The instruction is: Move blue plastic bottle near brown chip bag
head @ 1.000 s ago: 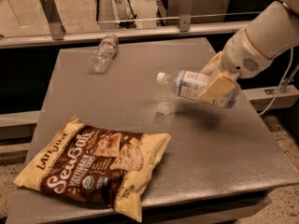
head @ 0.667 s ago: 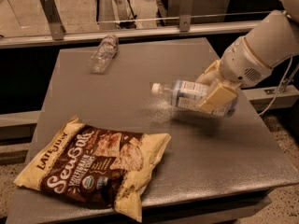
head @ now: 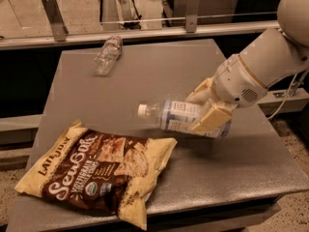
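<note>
My gripper (head: 205, 111) is shut on the blue plastic bottle (head: 176, 116), a translucent bottle with a pale blue and white label. It holds the bottle on its side above the grey table (head: 203, 76), white cap pointing left. The brown chip bag (head: 96, 170), cream-yellow and dark brown with "Sea Salt" lettering, lies flat at the table's front left. The bottle's cap hangs just above and to the left of the bag's upper right corner, apart from it.
A smaller clear bottle (head: 107, 54) with a reddish band lies on its side at the table's back left. A metal rail (head: 145, 32) runs behind the table. My white arm (head: 265, 62) reaches in from the upper right. A cable hangs at the right.
My gripper has carried the blue plastic bottle to the left and towards the front, closer to the chip bag. The bag and the clear bottle have not moved.
</note>
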### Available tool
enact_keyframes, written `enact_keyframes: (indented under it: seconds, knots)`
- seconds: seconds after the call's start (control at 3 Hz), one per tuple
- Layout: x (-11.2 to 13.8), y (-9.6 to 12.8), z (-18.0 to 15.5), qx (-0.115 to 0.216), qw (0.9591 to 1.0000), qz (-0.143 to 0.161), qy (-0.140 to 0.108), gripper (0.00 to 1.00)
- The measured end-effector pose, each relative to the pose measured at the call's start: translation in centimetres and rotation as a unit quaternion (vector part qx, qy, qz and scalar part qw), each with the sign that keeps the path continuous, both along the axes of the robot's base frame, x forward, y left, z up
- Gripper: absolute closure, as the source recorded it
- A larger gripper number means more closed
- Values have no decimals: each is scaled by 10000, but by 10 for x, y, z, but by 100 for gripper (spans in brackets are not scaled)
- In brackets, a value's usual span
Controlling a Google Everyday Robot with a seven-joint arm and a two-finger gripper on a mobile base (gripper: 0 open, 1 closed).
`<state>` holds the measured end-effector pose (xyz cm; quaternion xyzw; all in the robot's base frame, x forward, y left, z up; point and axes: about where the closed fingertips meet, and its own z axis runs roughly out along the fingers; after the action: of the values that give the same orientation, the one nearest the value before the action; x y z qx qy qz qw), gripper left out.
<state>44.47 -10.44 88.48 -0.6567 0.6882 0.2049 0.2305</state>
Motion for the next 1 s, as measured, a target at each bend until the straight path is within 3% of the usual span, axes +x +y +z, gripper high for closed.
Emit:
enact_keyframes:
  seconds: [0.33,1.0]
  knots:
    - [-19,9,-6,1,9998,169,39,82]
    - [-40,21,-18,-79,9995,319,32,36]
